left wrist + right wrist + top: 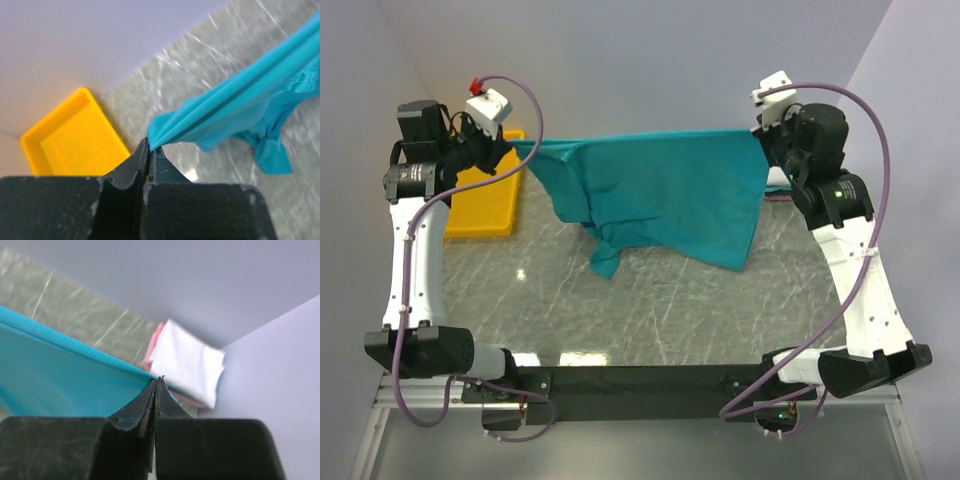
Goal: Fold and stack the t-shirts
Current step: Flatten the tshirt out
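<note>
A teal t-shirt (660,195) hangs stretched between my two grippers above the far part of the table, its lower edge hanging free above the surface. My left gripper (512,143) is shut on its left corner; in the left wrist view the cloth (225,112) leaves the closed fingertips (148,143). My right gripper (757,130) is shut on its right corner; in the right wrist view the taut teal edge (65,375) runs into the closed tips (157,380). A stack of folded shirts, white on top (187,362) over pink (156,337), lies at the far right.
A yellow plastic bin (485,195) sits at the far left of the grey marbled table (650,310); it also shows in the left wrist view (70,137). Walls close the table in at the back and both sides.
</note>
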Robot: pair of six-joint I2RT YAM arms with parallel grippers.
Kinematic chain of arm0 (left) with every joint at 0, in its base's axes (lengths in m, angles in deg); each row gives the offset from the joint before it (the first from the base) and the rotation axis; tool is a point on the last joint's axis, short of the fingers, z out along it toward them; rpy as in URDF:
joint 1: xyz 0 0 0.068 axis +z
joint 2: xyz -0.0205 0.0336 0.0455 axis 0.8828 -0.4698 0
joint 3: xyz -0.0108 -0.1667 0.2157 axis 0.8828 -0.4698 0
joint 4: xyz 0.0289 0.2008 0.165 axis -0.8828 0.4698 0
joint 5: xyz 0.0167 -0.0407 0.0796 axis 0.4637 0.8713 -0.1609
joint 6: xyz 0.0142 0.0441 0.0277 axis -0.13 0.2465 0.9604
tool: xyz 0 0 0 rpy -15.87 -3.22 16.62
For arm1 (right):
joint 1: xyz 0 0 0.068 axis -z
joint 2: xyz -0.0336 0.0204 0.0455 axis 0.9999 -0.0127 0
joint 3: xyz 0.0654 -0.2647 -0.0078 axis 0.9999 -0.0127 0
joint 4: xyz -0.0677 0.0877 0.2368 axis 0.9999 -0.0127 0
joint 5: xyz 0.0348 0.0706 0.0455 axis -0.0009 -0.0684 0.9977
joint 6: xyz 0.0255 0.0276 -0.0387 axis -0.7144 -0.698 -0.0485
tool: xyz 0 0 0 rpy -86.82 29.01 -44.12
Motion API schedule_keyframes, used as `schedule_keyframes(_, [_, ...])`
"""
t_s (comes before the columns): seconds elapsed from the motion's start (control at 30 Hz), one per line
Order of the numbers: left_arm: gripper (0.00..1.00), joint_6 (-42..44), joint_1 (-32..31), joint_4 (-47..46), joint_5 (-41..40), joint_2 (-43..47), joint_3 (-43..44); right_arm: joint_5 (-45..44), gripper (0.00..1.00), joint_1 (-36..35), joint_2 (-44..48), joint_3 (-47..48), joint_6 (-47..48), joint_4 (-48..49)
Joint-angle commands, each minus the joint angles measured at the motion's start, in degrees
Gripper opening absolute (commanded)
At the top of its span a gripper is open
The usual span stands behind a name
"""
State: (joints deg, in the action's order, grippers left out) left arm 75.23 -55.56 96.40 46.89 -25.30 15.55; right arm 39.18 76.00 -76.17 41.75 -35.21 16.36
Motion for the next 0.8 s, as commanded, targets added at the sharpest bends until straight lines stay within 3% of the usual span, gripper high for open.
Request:
schedule_keyframes(0.0, [0.01,-8.5,0.5,-11.3,-7.5,4.2,1.0,-7.4,0.0,1.1,2.1,3.6,2.3,6.2])
schedule_keyframes(0.13, [0.0,-9.6,0.5,-18.6,-11.3,8.9,-1.3,-8.6,0.0,1.1,4.3,5.0,2.9,7.6])
schedule_keyframes(0.23, [0.01,-9.2,0.6,-19.0,-11.6,11.8,-2.1,-8.0,0.0,1.1,6.8,5.5,3.0,5.9])
schedule_keyframes(0.5, [0.01,-9.3,0.5,-16.7,-12.6,30.9,-12.4,-5.6,0.0,1.1,23.1,0.1,5.2,0.8])
schedule_keyframes(0.77, [0.01,-12.0,0.5,-10.9,-16.9,43.2,-11.4,-4.6,0.0,1.1,31.9,1.0,6.6,-3.7])
